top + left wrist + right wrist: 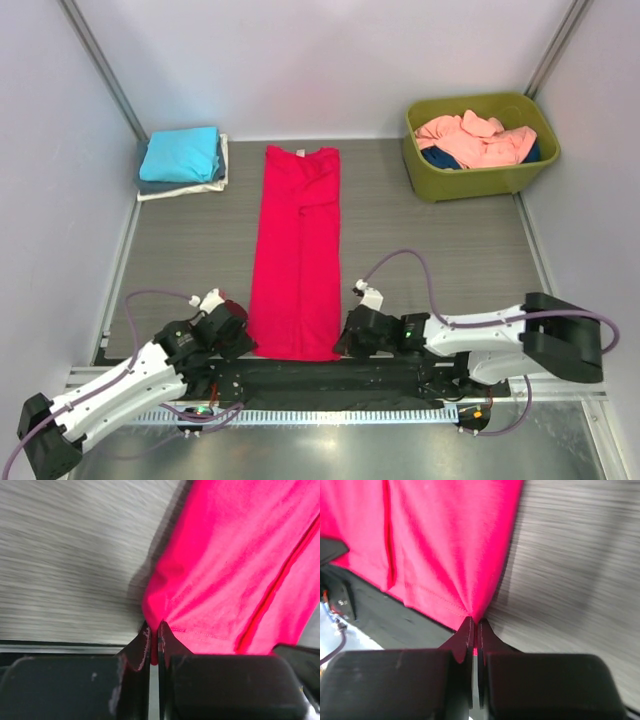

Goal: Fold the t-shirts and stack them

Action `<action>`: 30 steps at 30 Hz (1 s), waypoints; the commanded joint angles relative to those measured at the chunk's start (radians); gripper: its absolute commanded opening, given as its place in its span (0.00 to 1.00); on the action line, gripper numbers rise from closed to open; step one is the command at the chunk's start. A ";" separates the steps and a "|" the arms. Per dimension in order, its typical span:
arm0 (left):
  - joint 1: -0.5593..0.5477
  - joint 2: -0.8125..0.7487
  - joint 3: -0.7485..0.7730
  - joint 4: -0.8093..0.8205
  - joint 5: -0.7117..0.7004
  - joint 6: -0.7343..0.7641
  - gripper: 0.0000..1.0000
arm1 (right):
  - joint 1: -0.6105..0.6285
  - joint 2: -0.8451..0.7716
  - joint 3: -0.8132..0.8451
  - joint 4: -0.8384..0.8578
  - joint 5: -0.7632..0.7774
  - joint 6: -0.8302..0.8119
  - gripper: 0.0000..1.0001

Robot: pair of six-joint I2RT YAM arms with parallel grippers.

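Observation:
A crimson-pink t-shirt (297, 250) lies as a long narrow strip down the middle of the table, sleeves folded in. My left gripper (240, 342) is shut on its near left hem corner (155, 615). My right gripper (346, 342) is shut on its near right hem corner (475, 611). Both corners are pinched between the fingertips and puckered. A stack of folded t-shirts (182, 160), turquoise on top with grey-blue and white below, lies at the far left. Salmon-pink (478, 140) and dark blue (438, 158) t-shirts lie crumpled in the tub.
An olive-green plastic tub (480, 178) stands at the far right corner. White walls close in the table on three sides. A black strip (330, 375) runs along the near edge between the arm bases.

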 commanded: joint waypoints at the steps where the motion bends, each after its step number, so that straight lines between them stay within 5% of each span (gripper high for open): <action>1: -0.031 -0.003 -0.013 0.041 0.034 -0.038 0.00 | 0.007 -0.153 -0.035 -0.257 0.129 0.036 0.01; 9: -0.160 0.160 0.104 0.142 -0.014 -0.046 0.00 | 0.008 -0.438 -0.063 -0.447 0.192 0.063 0.01; 18: -0.136 0.360 0.500 0.042 -0.195 0.165 0.00 | -0.123 -0.202 0.285 -0.492 0.269 -0.208 0.01; 30: 0.298 0.628 0.716 0.182 -0.005 0.489 0.01 | -0.524 0.098 0.707 -0.464 0.103 -0.633 0.01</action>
